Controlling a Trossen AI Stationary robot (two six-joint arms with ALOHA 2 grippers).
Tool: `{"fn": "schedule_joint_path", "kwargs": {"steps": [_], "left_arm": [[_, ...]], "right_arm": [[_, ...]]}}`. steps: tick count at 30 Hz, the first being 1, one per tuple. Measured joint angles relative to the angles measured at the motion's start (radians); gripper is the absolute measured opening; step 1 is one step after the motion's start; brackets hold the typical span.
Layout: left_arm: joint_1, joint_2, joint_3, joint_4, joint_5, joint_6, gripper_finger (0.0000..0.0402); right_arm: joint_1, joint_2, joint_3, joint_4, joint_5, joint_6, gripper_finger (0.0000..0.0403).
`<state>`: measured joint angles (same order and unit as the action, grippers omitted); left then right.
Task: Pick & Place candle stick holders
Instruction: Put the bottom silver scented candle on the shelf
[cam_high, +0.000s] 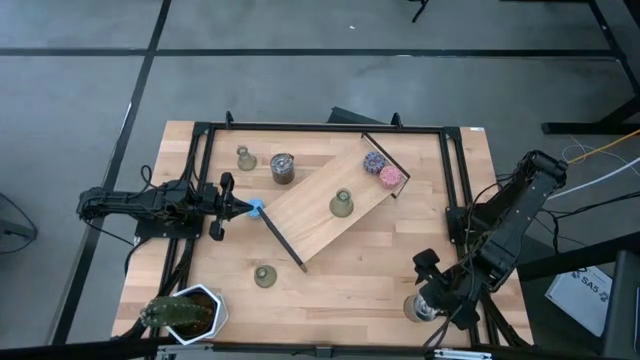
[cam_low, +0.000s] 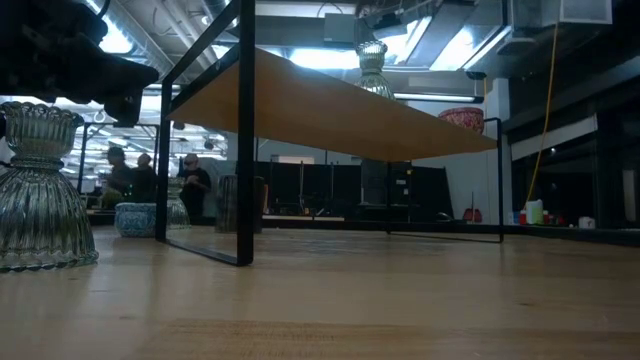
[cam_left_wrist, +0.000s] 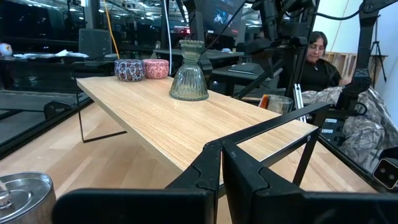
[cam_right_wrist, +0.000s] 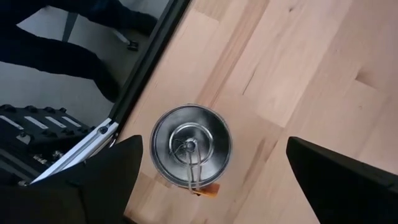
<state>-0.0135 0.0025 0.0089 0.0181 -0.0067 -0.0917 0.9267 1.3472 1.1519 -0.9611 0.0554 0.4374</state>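
Right end effector (cam_high: 432, 300) hangs spread over a silver tin (cam_right_wrist: 191, 148); I'd steer toward a candle stick holder (cam_high: 265, 275) instead, left end effector (cam_high: 243, 207) pressed together.

Three candle stick holders are in sight: one (cam_high: 246, 157) near the far edge of the desk (cam_high: 350, 275), one (cam_high: 341, 204) on the slanted wooden shelf (cam_high: 310, 215), one (cam_high: 265, 275) on the near side. Two silver tins (cam_high: 282, 168) (cam_high: 417, 308), three glittery pucks (cam_high: 374, 160) (cam_high: 390, 177) and one potted cactus (cam_high: 180, 313) complete the count.
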Motion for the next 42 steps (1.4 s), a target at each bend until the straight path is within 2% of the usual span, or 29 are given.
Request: {"fn": "schedule_joint_path", "kwargs": {"steps": [8, 21, 27, 42], "left_arm": [[0.000, 0.000, 0.000, 0.000, 0.000, 0.000, 0.0011], [0.000, 0.000, 0.000, 0.000, 0.000, 0.000, 0.0011], [0.000, 0.000, 0.000, 0.000, 0.000, 0.000, 0.0012], [0.000, 0.000, 0.000, 0.000, 0.000, 0.000, 0.0011]], "right_arm": [[-0.012, 0.007, 0.000, 0.001, -0.016, 0.008, 0.0400], [-0.012, 0.118, -0.001, 0.000, -0.037, 0.126, 0.0400], [0.020, 0.158, -0.001, -0.010, -0.090, 0.093, 0.0400], [0.074, 0.159, -0.001, -0.007, -0.030, 0.045, 0.0400]]}}
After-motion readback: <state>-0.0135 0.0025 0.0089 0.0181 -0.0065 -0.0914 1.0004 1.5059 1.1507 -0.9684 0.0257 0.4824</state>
